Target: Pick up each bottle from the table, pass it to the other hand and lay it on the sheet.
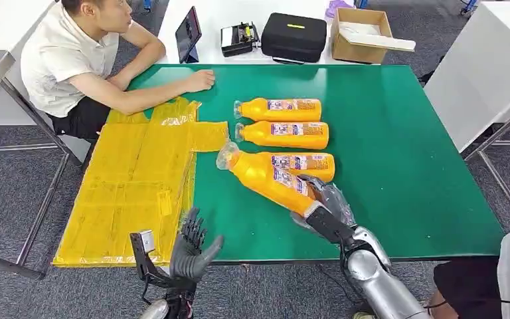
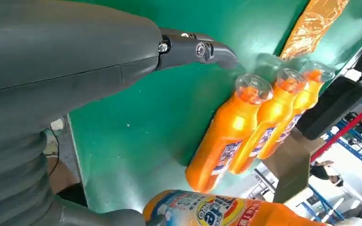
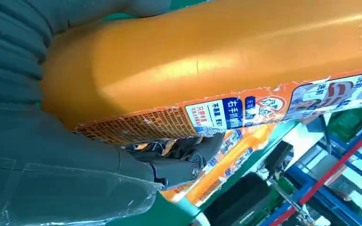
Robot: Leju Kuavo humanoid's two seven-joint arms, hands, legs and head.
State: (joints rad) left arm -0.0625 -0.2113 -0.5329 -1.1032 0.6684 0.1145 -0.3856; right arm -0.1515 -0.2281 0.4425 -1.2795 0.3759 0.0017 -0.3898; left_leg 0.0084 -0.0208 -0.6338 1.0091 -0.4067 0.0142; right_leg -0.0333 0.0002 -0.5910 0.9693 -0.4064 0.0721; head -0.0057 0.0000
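My right hand (image 1: 329,203) grips the base end of an orange bottle (image 1: 269,176), lifted at a slant with its clear cap pointing toward the yellow sheet (image 1: 133,179). In the right wrist view the held bottle (image 3: 217,61) is very close, with dark fingers (image 3: 179,160) curled under it. Three more orange bottles lie side by side on the green table (image 1: 398,146): the far one (image 1: 285,109), the middle one (image 1: 285,134) and the near one (image 1: 312,161), partly behind the held bottle. My left hand (image 1: 191,249) hovers open at the table's front edge, fingers spread, holding nothing. Its wrist view shows the lying bottles (image 2: 226,136).
A person (image 1: 73,60) sits at the far left with one hand (image 1: 199,80) on the table near the sheet. Behind the table stand a tablet (image 1: 187,33), a black case (image 1: 293,36) and a cardboard box (image 1: 362,33). Another person (image 1: 505,272) sits at my right.
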